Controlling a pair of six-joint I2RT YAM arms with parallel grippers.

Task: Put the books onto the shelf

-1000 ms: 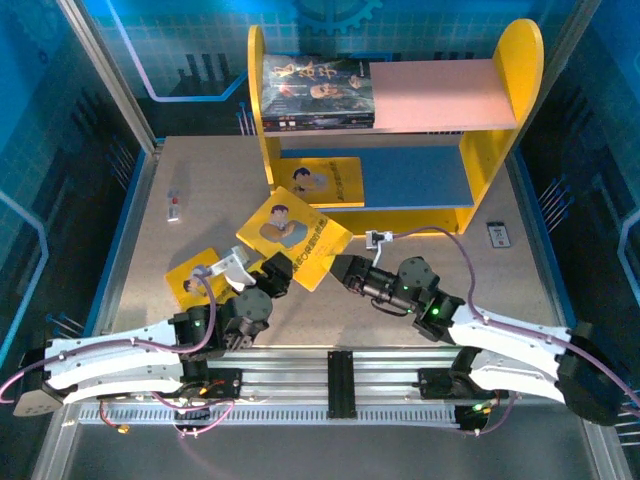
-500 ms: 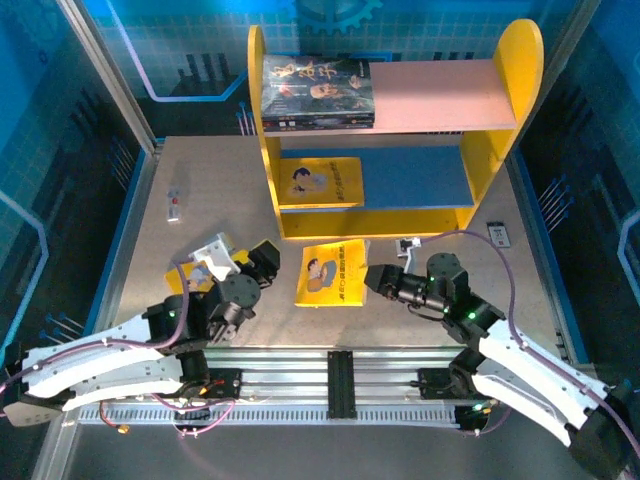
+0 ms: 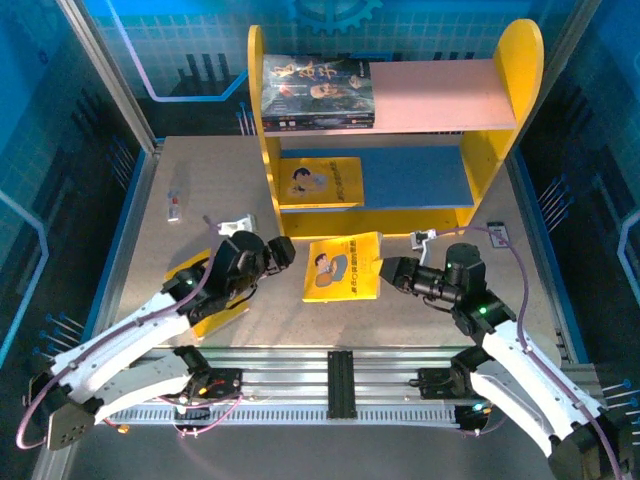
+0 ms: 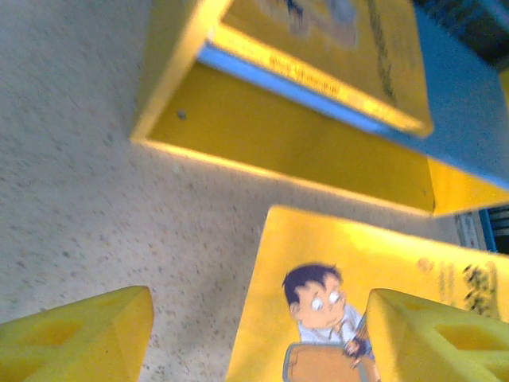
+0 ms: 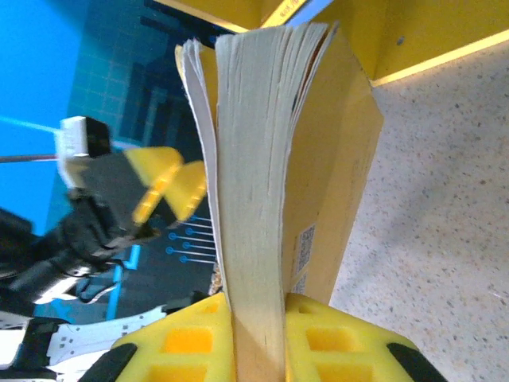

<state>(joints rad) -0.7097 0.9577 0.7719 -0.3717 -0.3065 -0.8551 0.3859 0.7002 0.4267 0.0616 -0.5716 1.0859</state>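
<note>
Book [image 5: 253,159] gripped edge-on in right end effector [image 5: 258,322]; left end effector [image 4: 258,334] agape, empty.

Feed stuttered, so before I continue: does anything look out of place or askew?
The book in the right claw is pinched at one edge, and its pages fan apart at the free end. A second yellow book lies on the table partly under the left arm. Nothing looks spilled or damaged.
</note>
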